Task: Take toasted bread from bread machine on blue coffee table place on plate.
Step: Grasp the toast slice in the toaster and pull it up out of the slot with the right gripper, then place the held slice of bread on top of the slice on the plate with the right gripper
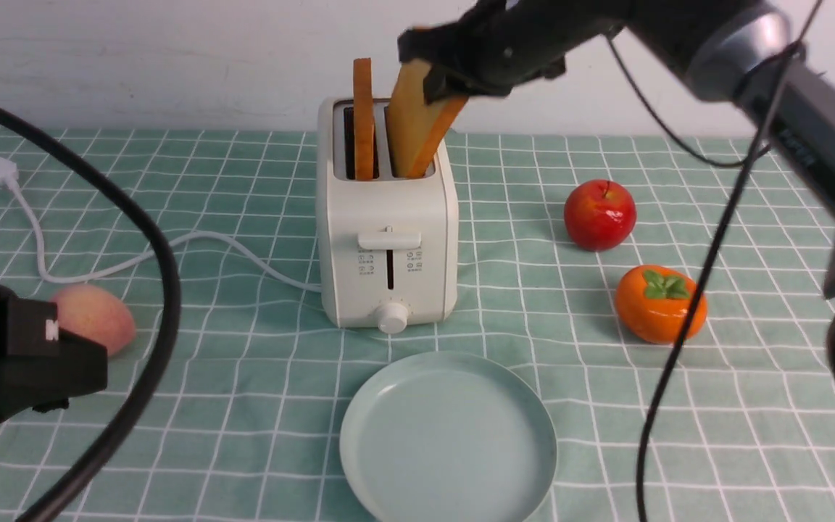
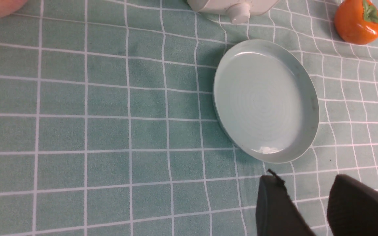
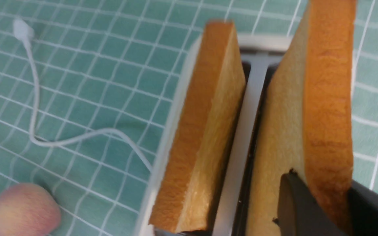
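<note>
Your right hand [image 1: 446, 76] is raised high, arm reaching in from the right, pinching a toast slice [image 1: 414, 123]. Your left hand [image 2: 310, 200] is raised too, fingers apart.

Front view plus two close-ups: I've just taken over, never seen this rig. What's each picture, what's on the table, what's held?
This is a two-armed robot. The wide picture looks forward from between the arms; the other two come from wrist cameras. The right gripper is shut on a tilted toast slice, its lower end in the toaster; a second slice stands upright in the other slot. The left gripper is open, off to the left of the empty plate. An apple, a persimmon and a peach lie on the table.
</note>
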